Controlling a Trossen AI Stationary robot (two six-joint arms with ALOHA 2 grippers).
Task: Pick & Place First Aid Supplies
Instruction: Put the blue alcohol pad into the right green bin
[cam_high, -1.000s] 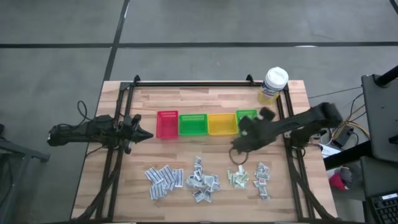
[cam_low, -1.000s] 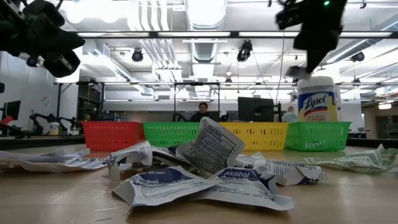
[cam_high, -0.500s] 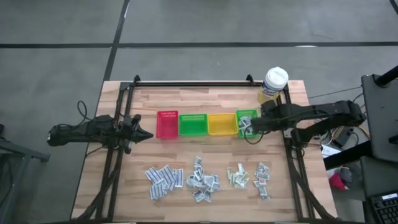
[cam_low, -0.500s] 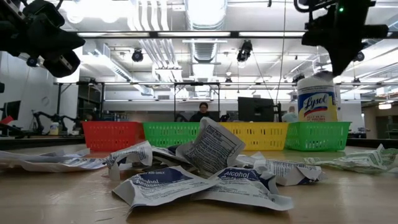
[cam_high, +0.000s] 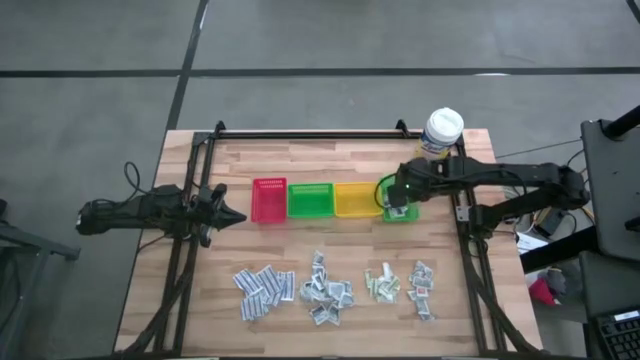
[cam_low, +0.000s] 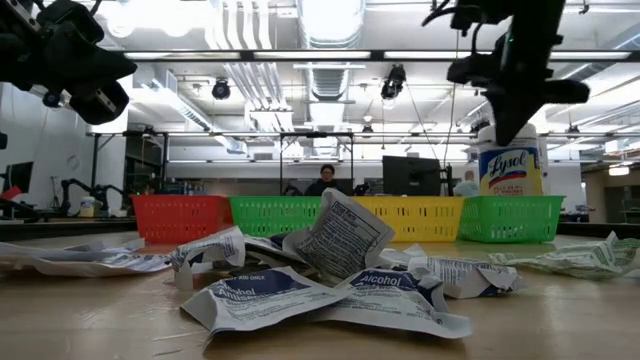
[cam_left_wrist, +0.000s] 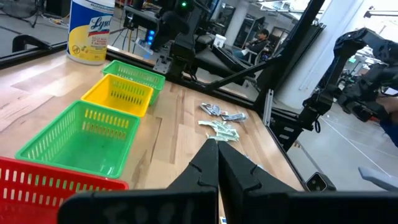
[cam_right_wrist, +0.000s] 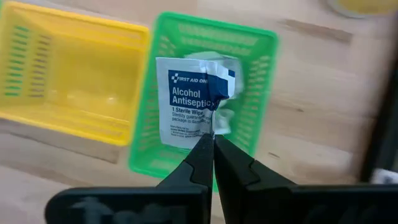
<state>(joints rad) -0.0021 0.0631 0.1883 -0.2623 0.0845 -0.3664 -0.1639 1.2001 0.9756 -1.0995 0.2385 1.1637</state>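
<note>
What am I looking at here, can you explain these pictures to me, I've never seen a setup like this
This is a two-armed robot at a wooden table, filmed by four cameras at once: one overhead, one at table height, and one on each wrist. On the table stand four small bins in a row, red, green, yellow and another green bin, beside a yellow wipes tub. Nearer the front edge lie piles of first aid sachets. The right gripper is shut on an alcohol antiseptic wipe sachet, holding it over the end green bin. The left gripper is shut, empty, waiting at the table's left side.
</note>
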